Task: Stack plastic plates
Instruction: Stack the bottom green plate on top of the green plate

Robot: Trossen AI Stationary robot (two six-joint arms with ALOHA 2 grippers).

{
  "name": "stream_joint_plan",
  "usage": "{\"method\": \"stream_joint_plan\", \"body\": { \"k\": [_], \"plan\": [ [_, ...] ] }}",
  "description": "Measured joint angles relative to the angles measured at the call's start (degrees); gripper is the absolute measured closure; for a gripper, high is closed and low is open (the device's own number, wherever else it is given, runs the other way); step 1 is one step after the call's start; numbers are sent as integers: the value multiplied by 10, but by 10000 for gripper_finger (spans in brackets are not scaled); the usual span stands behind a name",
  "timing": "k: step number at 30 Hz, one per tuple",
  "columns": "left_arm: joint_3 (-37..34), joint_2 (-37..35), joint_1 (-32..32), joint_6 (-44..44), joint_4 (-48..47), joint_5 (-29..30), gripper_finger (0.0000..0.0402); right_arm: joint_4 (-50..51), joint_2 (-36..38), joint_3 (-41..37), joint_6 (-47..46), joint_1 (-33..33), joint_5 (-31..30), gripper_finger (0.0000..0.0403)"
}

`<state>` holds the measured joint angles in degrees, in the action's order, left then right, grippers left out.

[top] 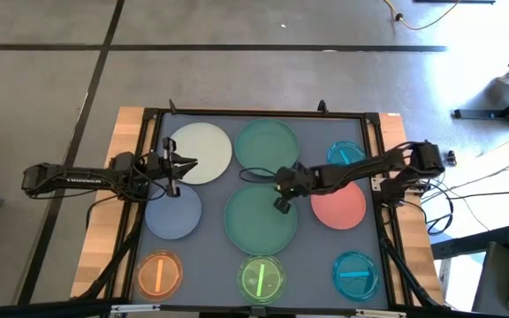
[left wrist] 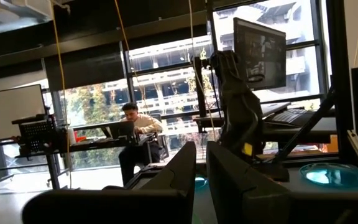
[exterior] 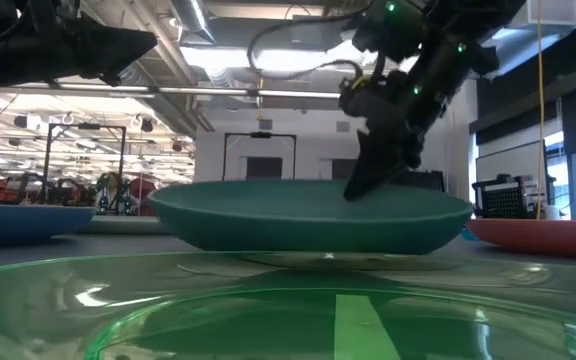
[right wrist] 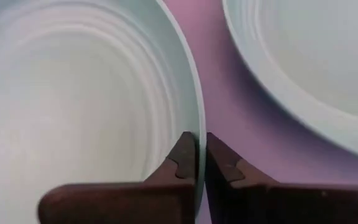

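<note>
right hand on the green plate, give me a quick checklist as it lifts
1. Right hand at the rim of the near green plate: ok, one finger on each side of the edge.
2. Grip fully tight: cannot tell.
3. Plate off the mat: under way, its gripped side is up in the low view.
4. Nothing stacked on that plate: ok.
5. Left hand clear: ok, it is over by the cream plate and blue-grey plate.
6. Far green plate free: ok, bare.
</note>
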<state>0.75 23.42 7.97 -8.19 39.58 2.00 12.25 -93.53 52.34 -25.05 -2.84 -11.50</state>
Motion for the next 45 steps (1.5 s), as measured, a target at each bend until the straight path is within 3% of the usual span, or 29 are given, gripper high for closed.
{"method": "stream_joint_plan", "body": {
  "k": [11,19,29,38,45],
  "plan": [
    [0,0,0,0,0,0,370,1,100,-1,49,77,6,403],
    [0,0,0,0,1,0,370,-59,133,-1,83,203,39,403],
    [0,0,0,-1,5,3,370,-122,47,0,88,358,101,403],
    [0,0,0,-14,5,3,370,-148,-20,0,88,375,106,399],
    [0,0,0,-14,5,3,370,-137,-23,0,90,374,85,331]
  ]
}}
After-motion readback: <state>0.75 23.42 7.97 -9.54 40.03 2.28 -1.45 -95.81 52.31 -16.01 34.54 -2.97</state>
